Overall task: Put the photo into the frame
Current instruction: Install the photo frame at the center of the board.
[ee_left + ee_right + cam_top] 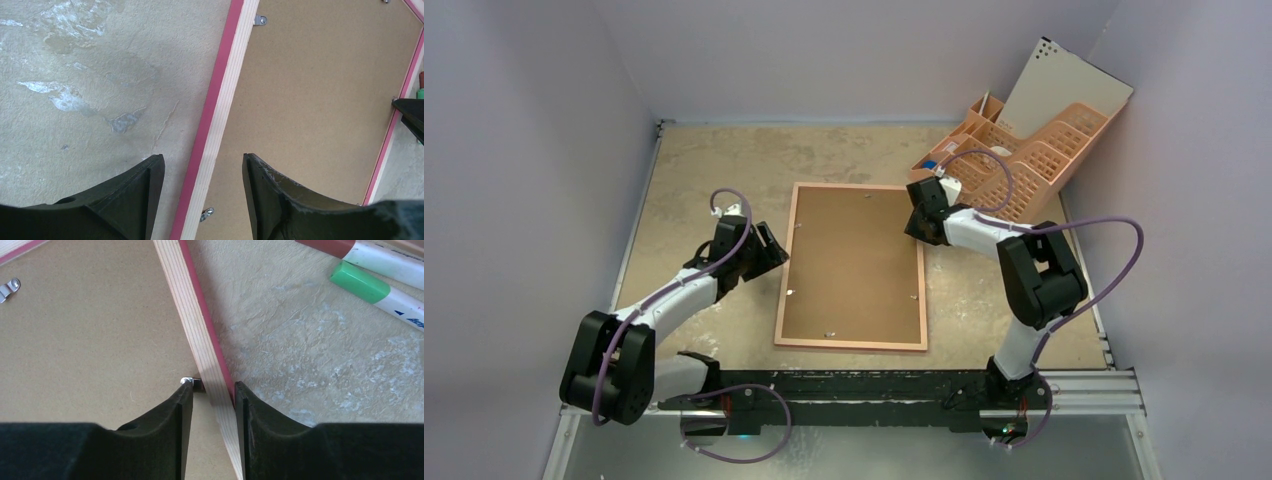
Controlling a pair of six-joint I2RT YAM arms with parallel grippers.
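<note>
The frame (785,270) lies face down in the middle of the table, pale wood rails up and pink at the edges. The brown backing board (854,265) fills it. The photo is not in view. My left gripper (772,252) is open and straddles the frame's left rail (227,85), one finger on each side, in the left wrist view (202,162). My right gripper (917,228) is partly open over the right rail (187,305). In the right wrist view (213,386) one finger touches the pink side and the other a metal tab.
A peach desk organiser (1034,160) stands at the back right with a pale board (1064,95) leaning in it. Markers with a green cap (360,282) and a red cap (325,246) lie just right of the frame. Metal tabs (260,20) sit along the rails. Walls enclose the table.
</note>
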